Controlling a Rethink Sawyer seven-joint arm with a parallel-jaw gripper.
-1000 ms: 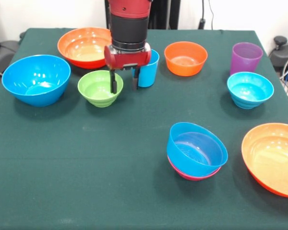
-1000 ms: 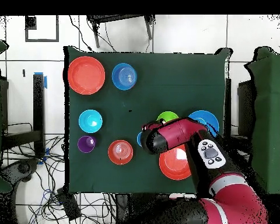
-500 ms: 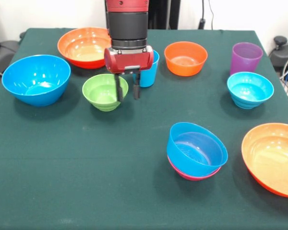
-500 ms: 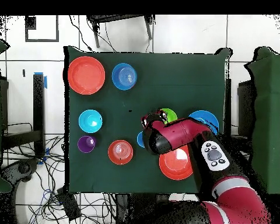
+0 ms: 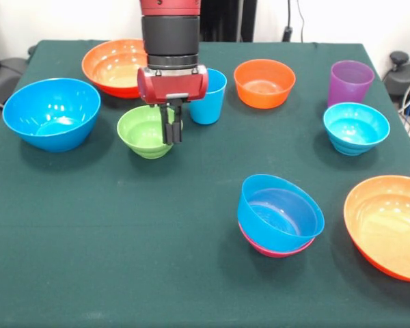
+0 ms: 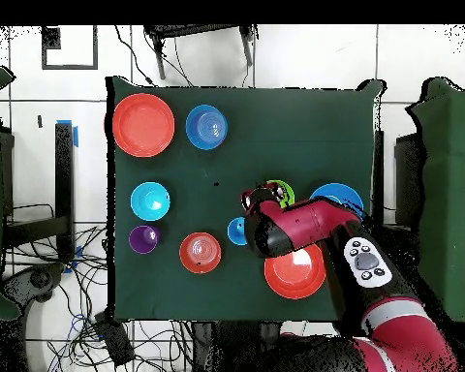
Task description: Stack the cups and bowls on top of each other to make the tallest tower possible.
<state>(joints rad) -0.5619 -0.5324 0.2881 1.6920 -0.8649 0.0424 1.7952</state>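
My gripper (image 5: 172,130) hangs over the right rim of the small green bowl (image 5: 143,131), its fingers pinched together on that rim. In the overhead view the gripper (image 6: 261,200) hides most of the green bowl (image 6: 282,187). The light blue cup (image 5: 208,96) stands just right of the gripper and the purple cup (image 5: 350,82) at the far right. The tower (image 5: 280,215) is a blue bowl nested in a pink bowl, seen at near centre-right of the front view.
Around the green table (image 5: 123,246) stand a large blue bowl (image 5: 52,113), an orange bowl (image 5: 117,65) behind the arm, a small orange bowl (image 5: 264,83), a cyan bowl (image 5: 355,127) and a big orange bowl (image 5: 389,225) at the right edge.
The fingers stood apart astride the green bowl's right rim; they have now closed on it. The gripper has shifted toward the front camera.
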